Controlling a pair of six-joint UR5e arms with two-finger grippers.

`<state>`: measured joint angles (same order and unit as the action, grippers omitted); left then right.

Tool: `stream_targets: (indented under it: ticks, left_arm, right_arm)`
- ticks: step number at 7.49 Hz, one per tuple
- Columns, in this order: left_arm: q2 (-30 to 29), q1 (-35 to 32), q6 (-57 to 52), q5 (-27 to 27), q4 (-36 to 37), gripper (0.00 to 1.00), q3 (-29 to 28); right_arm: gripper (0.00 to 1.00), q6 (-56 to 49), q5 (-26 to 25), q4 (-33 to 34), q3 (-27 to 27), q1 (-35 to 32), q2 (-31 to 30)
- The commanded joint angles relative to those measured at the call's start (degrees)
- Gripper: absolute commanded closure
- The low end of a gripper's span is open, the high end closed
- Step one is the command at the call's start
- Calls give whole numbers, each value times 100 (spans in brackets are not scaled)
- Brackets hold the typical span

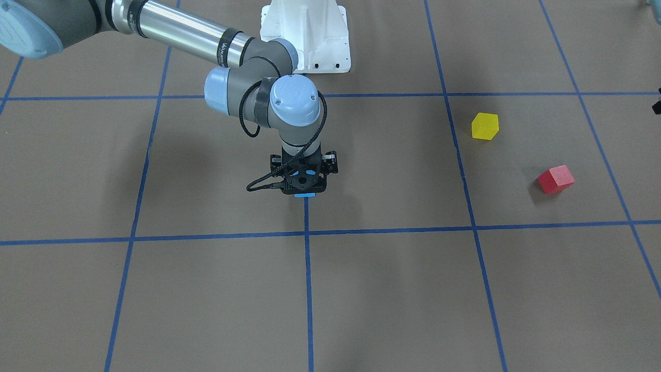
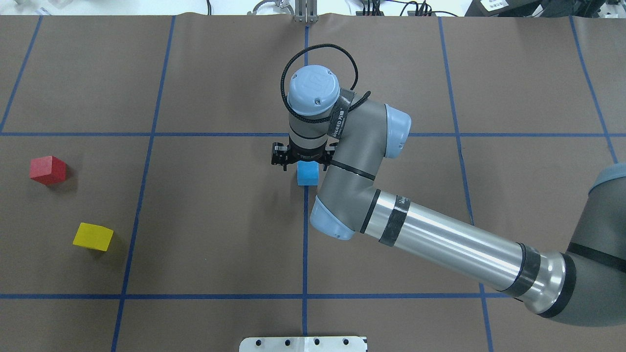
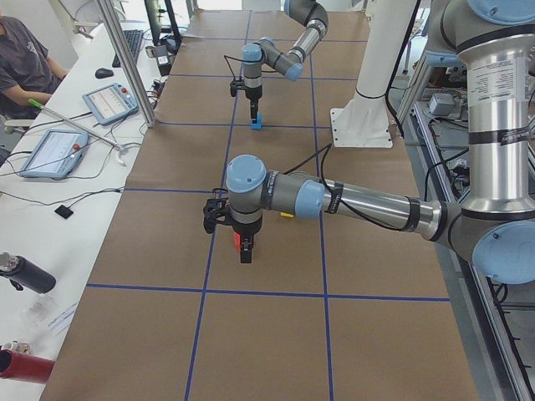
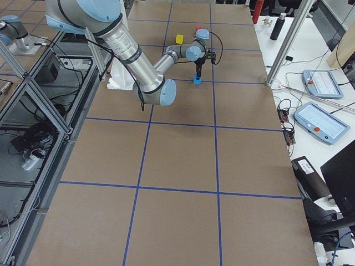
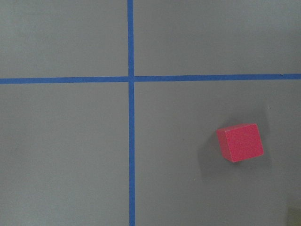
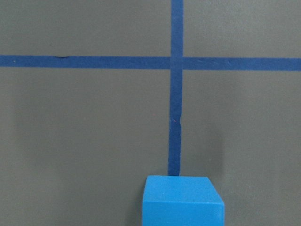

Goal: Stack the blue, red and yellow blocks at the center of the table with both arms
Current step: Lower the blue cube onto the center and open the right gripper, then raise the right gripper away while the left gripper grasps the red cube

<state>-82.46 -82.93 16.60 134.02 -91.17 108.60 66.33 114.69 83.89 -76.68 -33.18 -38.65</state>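
One white bolted pedestal (image 2: 303,343) sits at the robot's edge of the table (image 2: 215,234), a wide matte brown sheet cut into large squares by thin blue tape lines (image 2: 305,254). Over the near squares the right arm (image 2: 440,239) reaches in from the robot's right, its wrist bent downward. On the robot's left, the yellow block (image 2: 93,236) rests on bare brown, just beside a tape line.

Farther out, at the middle of the table, the blue block (image 2: 307,174) stands on the central tape line, just short of a crossing. The right gripper (image 2: 303,159) points straight down over it. In the side views its black fingers reach to the block's top, but they stand wide open and do not clamp it. Beyond the yellow cube, well apart from the blue one, the red block (image 2: 47,170) lies at an angle to the grid.

The left arm (image 3: 368,205) shows only from the table's left end, with the left gripper (image 3: 243,251) well above the table near the red block. How wide it stands cannot be judged there. At the far edge the sheet ends under black cables (image 2: 391,7). Past that, a white bench (image 3: 50,209) carries two control panels (image 3: 52,150), a dark bottle (image 3: 25,274) and an aluminium post (image 3: 125,58). A seated person (image 3: 25,58) is at its end.
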Motion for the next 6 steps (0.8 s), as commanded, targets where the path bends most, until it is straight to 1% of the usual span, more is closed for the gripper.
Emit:
stream_targets:
  ticks: [1,2,3,4,5,6]
  left_arm:
    - [-51,800,1103,-59,-652,1,-76]
    - [-68,1300,1439,-147,-1161,1,-337]
    - [-121,1462,1738,-322,-1853,1,-784]
    - [-365,1629,2385,-332,-2504,0,-1258]
    - [-507,1831,2948,-341,-2859,0,-1472]
    - [-534,2024,3093,-498,-2880,0,-1509]
  right_arm:
    - [0,-5,727,-40,-1420,-581,-1120]
    - [0,-32,809,-40,-2090,-775,-1832]
    - [0,-32,810,-40,-2236,-899,-2092]
    - [0,-41,784,-40,-2238,-927,-2190]
    - [0,-32,766,-40,-2246,-927,-2208]
    - [0,-15,766,-40,-2290,-918,-2200]
